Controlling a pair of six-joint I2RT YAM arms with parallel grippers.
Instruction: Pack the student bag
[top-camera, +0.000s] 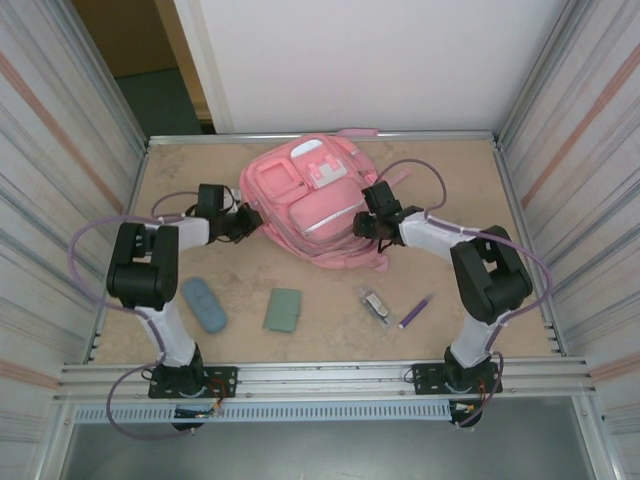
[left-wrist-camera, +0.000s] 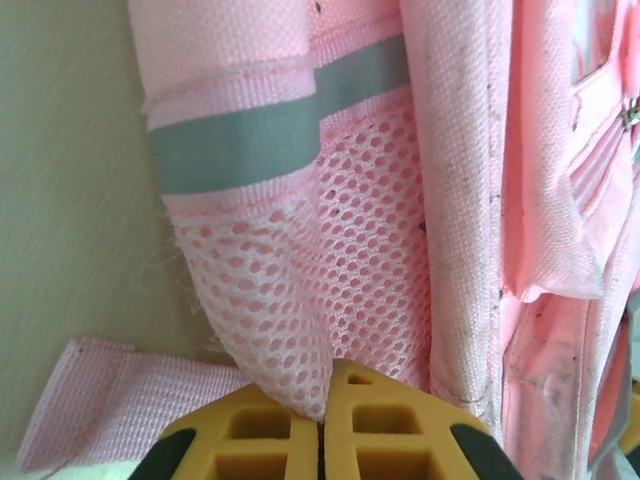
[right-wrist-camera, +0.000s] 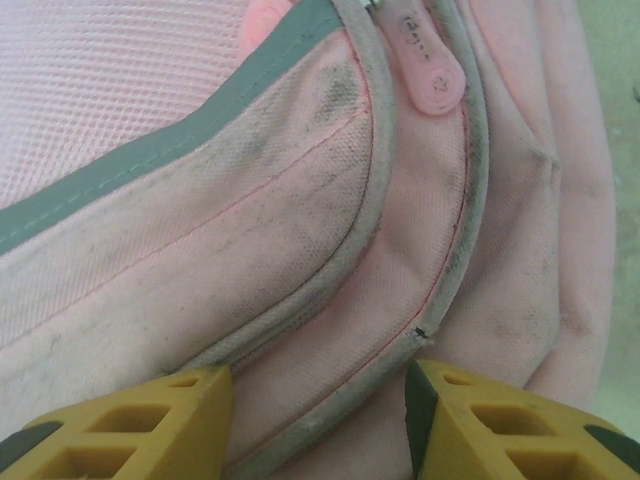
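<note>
The student bag (top-camera: 315, 200), pink with pale patches, lies flat at the back middle of the table. My left gripper (top-camera: 250, 222) is at its left side, shut on a fold of the bag's white-pink mesh side pocket (left-wrist-camera: 300, 300); the yellow fingers (left-wrist-camera: 400, 430) meet with mesh pinched between them, left gripper (left-wrist-camera: 325, 400). My right gripper (top-camera: 365, 222) rests against the bag's right front. Its jaws, right gripper (right-wrist-camera: 318, 390), stand open astride grey-piped seams of the bag (right-wrist-camera: 300, 200). A pink zip pull (right-wrist-camera: 430, 70) lies beyond them.
On the table in front of the bag lie a blue case (top-camera: 203, 303), a green wallet (top-camera: 284, 309), a small dark-and-white item (top-camera: 376, 304) and a purple pen (top-camera: 415, 312). Ribbed metal walls (top-camera: 60, 170) close in both sides.
</note>
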